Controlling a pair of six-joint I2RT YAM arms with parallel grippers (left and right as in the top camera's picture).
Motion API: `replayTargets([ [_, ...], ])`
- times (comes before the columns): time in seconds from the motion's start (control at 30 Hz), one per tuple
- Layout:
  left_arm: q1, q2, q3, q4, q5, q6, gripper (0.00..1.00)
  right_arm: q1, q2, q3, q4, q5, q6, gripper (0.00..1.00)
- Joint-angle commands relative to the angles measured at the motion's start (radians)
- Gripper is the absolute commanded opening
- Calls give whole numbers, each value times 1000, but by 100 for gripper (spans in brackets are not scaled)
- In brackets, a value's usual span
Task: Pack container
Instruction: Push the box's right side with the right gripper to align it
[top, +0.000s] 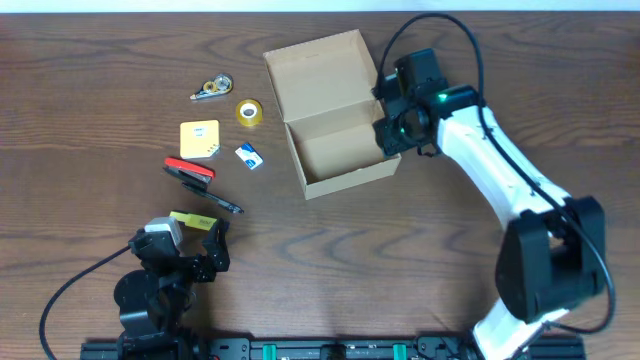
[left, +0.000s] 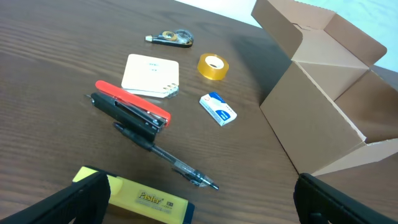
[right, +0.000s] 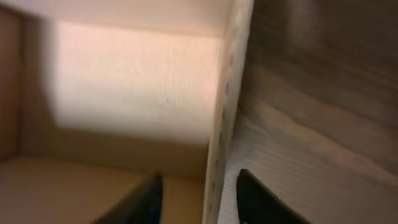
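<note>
Box (top: 345, 182) sits in the upper middle of the overhead frame, lid flap thrown back toward the top edge, nothing inside. Its right wall stands between the fingers of the right claw (right: 200, 198), one finger inside, one outside. That claw is partly parted, with a sliver of gap on the inner side, so it does not look clamped on the card yet.

Left claw (left: 202, 186) is at the lower left of the overhead frame, spread wide and holding nothing; a yellow highlighter (left: 140, 200) lies just beneath it. Further out are a pen (left: 174, 163), a stapler (left: 130, 112), a pad (left: 151, 74), a small blue-and-white packet (left: 217, 109) and a tape roll (left: 212, 66), all on the bench (top: 400, 280) left of the box.

Risks, as I judge them: the thin wall may buckle if pinched hard; the light box may skid or tip if hauled by one wall; a jolt could drop the flap over the opening.

The highlighter reads "Faster"; print on the pad and packet is too small to read; the box is plain.
</note>
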Motion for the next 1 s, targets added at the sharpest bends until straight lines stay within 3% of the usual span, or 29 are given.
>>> replayTargets([
  [0.0, 0, -7, -19, 1, -3, -4, 95, 3, 23, -10, 0, -8, 2, 24],
  [0.23, 0, -7, -19, 1, -3, -4, 95, 4, 26, -10, -5, -4, 56, 2],
  [0.53, 0, -7, -19, 1, -3, -4, 95, 17, 26, -10, -29, 1, 211, 1],
  [0.73, 0, -7, -19, 1, -3, -4, 95, 41, 26, -10, -91, 72, 404, 1],
  [0.97, 0, -7, -19, 1, -3, -4, 95, 100, 25, -9, -107, 139, 462, 1],
])
